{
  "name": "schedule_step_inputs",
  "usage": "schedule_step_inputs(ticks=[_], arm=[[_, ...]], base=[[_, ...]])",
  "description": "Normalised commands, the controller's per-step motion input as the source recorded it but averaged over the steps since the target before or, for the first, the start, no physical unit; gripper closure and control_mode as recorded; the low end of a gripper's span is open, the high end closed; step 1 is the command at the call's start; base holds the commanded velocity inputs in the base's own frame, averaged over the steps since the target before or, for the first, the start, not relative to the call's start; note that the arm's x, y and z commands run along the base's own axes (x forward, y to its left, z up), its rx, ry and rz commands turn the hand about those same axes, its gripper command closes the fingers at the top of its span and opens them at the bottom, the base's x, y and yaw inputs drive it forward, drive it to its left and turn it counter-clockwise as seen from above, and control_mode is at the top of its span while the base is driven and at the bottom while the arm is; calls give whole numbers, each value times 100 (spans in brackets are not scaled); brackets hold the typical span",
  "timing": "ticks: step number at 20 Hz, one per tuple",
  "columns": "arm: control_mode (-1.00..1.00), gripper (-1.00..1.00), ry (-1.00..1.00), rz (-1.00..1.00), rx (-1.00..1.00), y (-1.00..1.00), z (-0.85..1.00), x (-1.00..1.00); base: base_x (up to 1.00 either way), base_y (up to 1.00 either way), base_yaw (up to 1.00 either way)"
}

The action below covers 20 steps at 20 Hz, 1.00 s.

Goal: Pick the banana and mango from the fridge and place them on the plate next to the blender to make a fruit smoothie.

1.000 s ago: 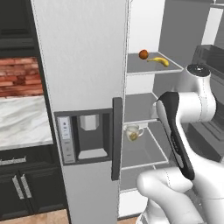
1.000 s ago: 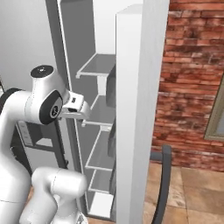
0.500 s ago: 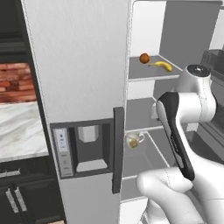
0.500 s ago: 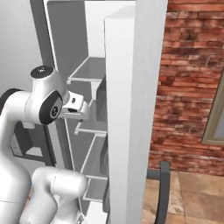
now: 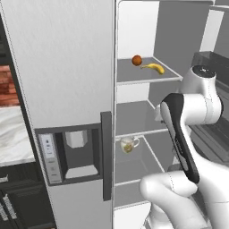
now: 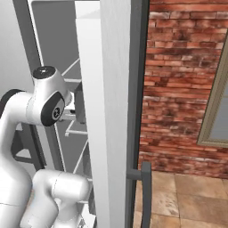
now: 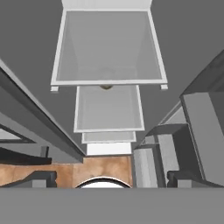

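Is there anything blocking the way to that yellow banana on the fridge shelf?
Nothing visible does. The curved yellow banana lies on the upper glass shelf beside the round orange-red mango, the door stands open, and that shelf's front edge is free.

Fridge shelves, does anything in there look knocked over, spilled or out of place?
Nothing stands out. In the fridge the banana lies flat beside the mango on the upper shelf, close but apart. A white mug stands upright two shelves down. No spill shows.
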Motion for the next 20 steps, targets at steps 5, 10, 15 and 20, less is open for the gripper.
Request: schedule_step_inputs(ticks=[5, 10, 15, 20], arm=[[-100, -100, -34, -1, 0, 7, 43, 0], [-100, -100, -48, -10, 0, 23, 88, 1], [-100, -100, -25, -10, 0, 7, 96, 38], [-100, -100, 14, -7, 6, -19, 47, 95]], base=[[0, 0, 0], [0, 0, 0], [0, 0, 0], [0, 0, 0]])
